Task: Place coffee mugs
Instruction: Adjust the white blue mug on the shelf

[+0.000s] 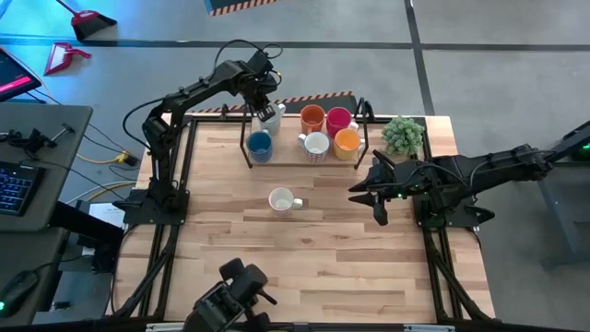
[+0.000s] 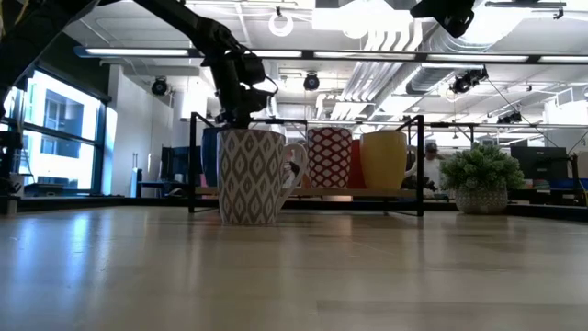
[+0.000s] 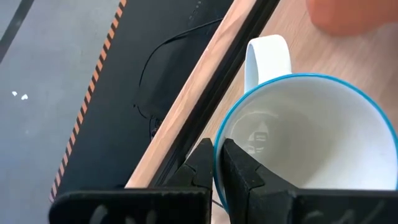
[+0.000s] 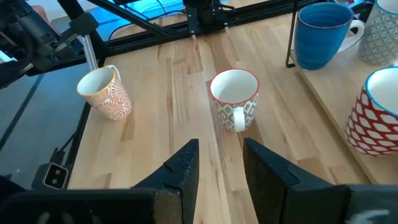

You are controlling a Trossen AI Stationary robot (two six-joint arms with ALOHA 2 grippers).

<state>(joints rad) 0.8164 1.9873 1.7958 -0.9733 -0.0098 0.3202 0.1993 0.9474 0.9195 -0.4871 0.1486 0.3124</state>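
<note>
Wooden surface (image 1: 323, 249) carries our rack (image 1: 304, 152) of mugs. The left pincer (image 1: 268, 112) pinches a blue-rimmed white mug (image 3: 311, 137) by its wall there; that thin hold could slip. The right pincer (image 4: 219, 165), half-open, faces the patterned mug (image 1: 281, 200).

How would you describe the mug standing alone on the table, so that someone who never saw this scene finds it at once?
Start at the black wire rack along the table's far edge, where the other mugs are grouped. Come forward from it to the open middle of the wooden table. The lone mug stands upright there, white with a grey diamond pattern; unlike its neighbours, it is outside the rack and touches nothing.
</note>
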